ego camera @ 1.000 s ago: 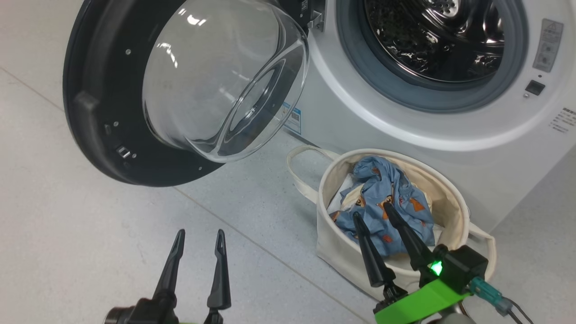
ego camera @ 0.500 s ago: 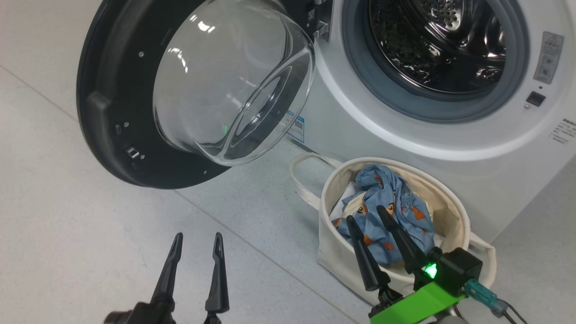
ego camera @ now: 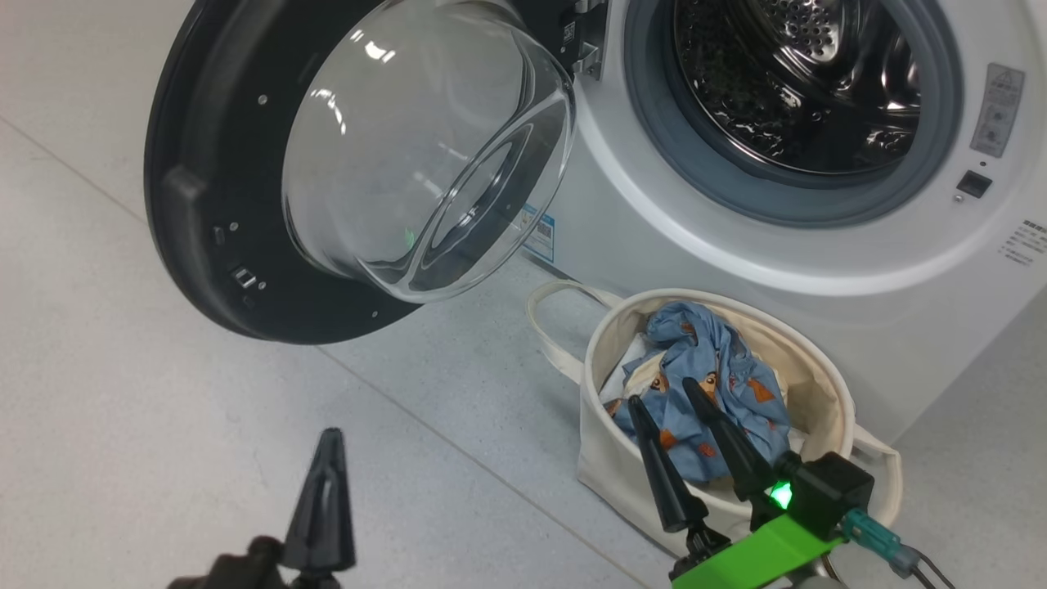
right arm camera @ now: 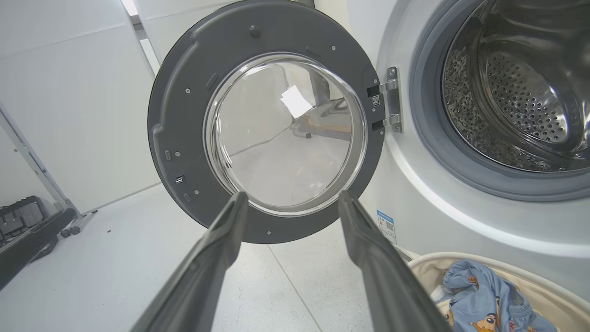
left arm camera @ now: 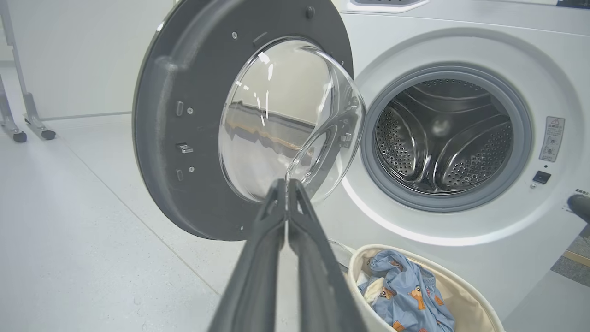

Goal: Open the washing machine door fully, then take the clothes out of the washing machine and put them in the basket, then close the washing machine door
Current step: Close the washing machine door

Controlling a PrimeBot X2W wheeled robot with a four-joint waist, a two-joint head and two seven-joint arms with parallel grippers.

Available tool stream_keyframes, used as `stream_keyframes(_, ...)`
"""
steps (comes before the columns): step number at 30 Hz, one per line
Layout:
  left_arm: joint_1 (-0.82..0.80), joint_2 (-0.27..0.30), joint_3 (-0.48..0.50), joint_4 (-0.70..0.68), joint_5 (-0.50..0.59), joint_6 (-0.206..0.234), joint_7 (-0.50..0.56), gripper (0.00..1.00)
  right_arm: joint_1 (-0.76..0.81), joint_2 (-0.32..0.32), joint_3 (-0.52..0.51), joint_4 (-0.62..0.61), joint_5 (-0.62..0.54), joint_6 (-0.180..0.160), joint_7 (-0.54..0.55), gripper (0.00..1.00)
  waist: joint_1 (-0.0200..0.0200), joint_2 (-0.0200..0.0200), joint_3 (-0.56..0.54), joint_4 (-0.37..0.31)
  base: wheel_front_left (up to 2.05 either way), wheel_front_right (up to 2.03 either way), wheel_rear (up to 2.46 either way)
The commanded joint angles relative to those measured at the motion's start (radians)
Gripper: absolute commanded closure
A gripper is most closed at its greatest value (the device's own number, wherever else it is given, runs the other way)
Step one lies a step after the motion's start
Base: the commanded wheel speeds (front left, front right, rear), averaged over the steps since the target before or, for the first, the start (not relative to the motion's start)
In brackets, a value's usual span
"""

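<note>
1. Presently the left gripper (left arm camera: 286, 184) has its two fingers pressed together at the tips and holds nothing.
2. Directly ahead of those tips stands the washing machine door (left arm camera: 239, 120). It is swung wide, with its inner face and glass dome towards the gripper, and the gripper is apart from it.
3. Beyond the tips and to their right is the washing machine (ego camera: 736, 270). No garment shows in the visible part of its drum (ego camera: 802, 82).
4. Below and to the right of the fingers sits the basket (ego camera: 609, 458). The clothes (ego camera: 720, 368) lie inside it, the blue animal-print piece on top. The right gripper (ego camera: 661, 393) hovers over the basket's near rim, its fingers spread wide and empty.
5. Judgement: unloading appears complete and closing the door is the step in hand. The pinched fingers suit a blunt push. They should bear on the dark rim at the free edge, far from the hinge (right arm camera: 389, 99), and never on the glass. The push should follow the door's arc until the latch catches.
6. Writing: the blue label (ego camera: 538, 233), grey sticker (ego camera: 999, 110) and small printed lines (ego camera: 1022, 237) are too small to read. No brand is legible.
</note>
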Motion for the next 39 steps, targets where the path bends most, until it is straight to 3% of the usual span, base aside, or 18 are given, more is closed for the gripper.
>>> stream_keyframes(1,-0.018,-0.004,0.057,-0.047,-0.015,-0.004,-0.005,1.00,-0.009,-0.001,0.020,-0.030,0.007,0.001,-0.005,0.00,0.0000,-0.0001,0.006,-0.002,0.00,0.00,0.00)
stream_keyframes(6,-0.009,-0.004,0.141,-0.108,-0.050,-0.021,-0.005,1.00,-0.011,-0.001,0.017,-0.030,-0.001,0.001,-0.005,0.00,0.0000,-0.0001,0.024,-0.009,0.00,0.00,0.00)
stream_keyframes(12,-0.027,0.044,0.341,-0.190,-0.107,-0.110,-0.005,1.00,-0.027,-0.001,0.015,-0.035,-0.029,0.001,-0.005,0.00,0.0000,-0.0001,0.068,-0.025,0.00,0.00,0.00)
stream_keyframes(15,-0.079,0.088,0.497,-0.189,-0.226,-0.167,-0.005,1.00,-0.039,-0.001,-0.004,-0.047,-0.046,0.001,-0.005,0.00,0.0000,-0.0001,0.098,-0.036,0.00,0.00,0.00)
stream_keyframes(18,-0.162,0.136,0.642,-0.139,-0.449,-0.240,0.014,1.00,-0.046,-0.001,-0.017,-0.052,-0.060,0.001,-0.005,0.00,0.0000,-0.0001,0.119,-0.052,0.00,0.00,0.00)
stream_keyframes(22,-0.285,0.246,0.787,-0.056,-0.709,-0.275,0.122,1.00,-0.060,-0.001,-0.028,-0.063,-0.081,0.001,-0.005,0.00,0.0000,-0.0001,0.157,-0.079,0.00,0.00,0.00)
stream_keyframes(26,-0.382,0.366,0.833,0.050,-0.831,-0.275,0.245,1.00,-0.064,-0.005,-0.049,-0.069,-0.100,0.001,-0.005,0.00,0.0000,-0.0001,0.192,-0.107,0.00,0.00,0.00)
stream_keyframes(29,-0.465,0.432,0.859,0.160,-0.954,-0.234,0.378,1.00,-0.068,-0.020,-0.047,-0.070,-0.109,0.001,-0.005,0.00,0.0000,-0.0001,0.219,-0.129,0.00,0.00,0.00)
stream_keyframes(32,-0.530,0.515,0.881,0.264,-1.011,-0.192,0.467,1.00,-0.079,-0.039,-0.048,-0.080,-0.113,0.001,-0.005,0.00,0.0000,-0.0001,0.248,-0.152,0.00,0.00,0.00)
stream_keyframes(36,-0.599,0.578,0.902,0.379,-1.072,-0.149,0.548,1.00,-0.087,-0.060,-0.060,-0.092,-0.116,0.001,-0.005,0.00,0.0000,-0.0001,0.284,-0.179,0.00,0.00,0.00)
stream_keyframes(39,-0.639,0.595,0.922,0.440,-1.131,-0.117,0.609,1.00,-0.090,-0.072,-0.062,-0.100,-0.115,0.001,-0.005,0.00,0.0000,-0.0001,0.307,-0.195,0.00,0.00,0.00)
